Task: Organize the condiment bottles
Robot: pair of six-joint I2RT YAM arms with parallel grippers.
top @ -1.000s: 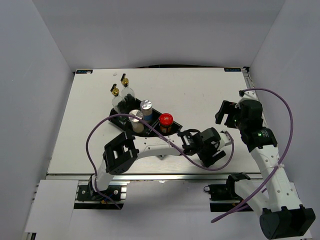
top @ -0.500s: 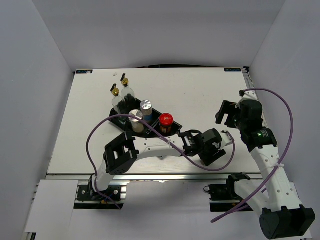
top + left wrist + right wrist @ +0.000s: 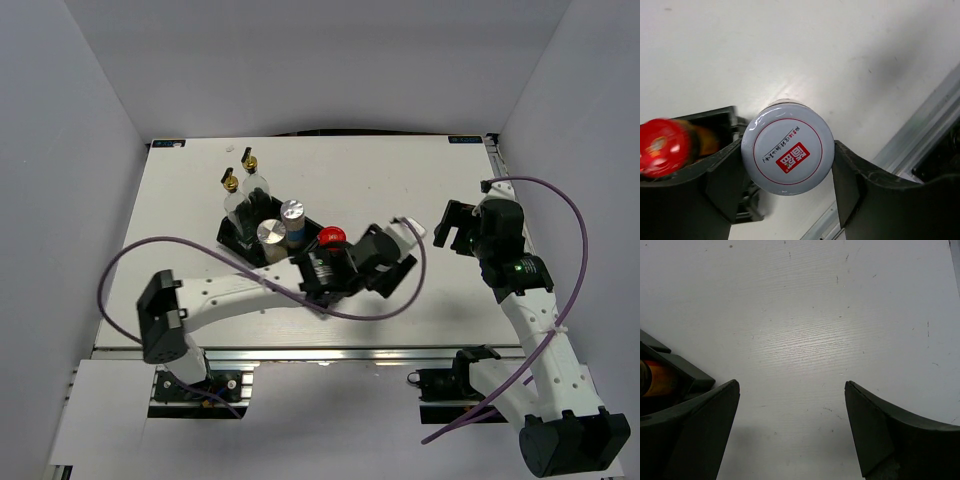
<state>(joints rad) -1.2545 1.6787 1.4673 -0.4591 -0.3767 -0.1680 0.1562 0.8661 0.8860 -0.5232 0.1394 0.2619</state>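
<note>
- Left arm: reaches from its base at the near left, raised over the table towards the middle, wrist just right of the tray.
- Left gripper: pinching the white-lidded jar, one finger pressed to each side of it below the lid. The lid, with a red logo, faces the wrist camera.
- That jar is held just beside the tray's near right corner. It is lifted clear of the table.
- Right arm: bent upward along the right side, wrist turned inward.
- Right gripper: spread wide, nothing between the fingers, bare table beneath.
- Tray, black, set diagonally left of centre. Contents:
  - the red-lidded jar in the right end compartment, upright;
  - two silver-lidded jars, one nearer, one farther, side by side in the middle.
- Two glass bottles with gold spout caps stand upright at the tray's far left end. Inside it or just beside it: cannot tell.
</note>
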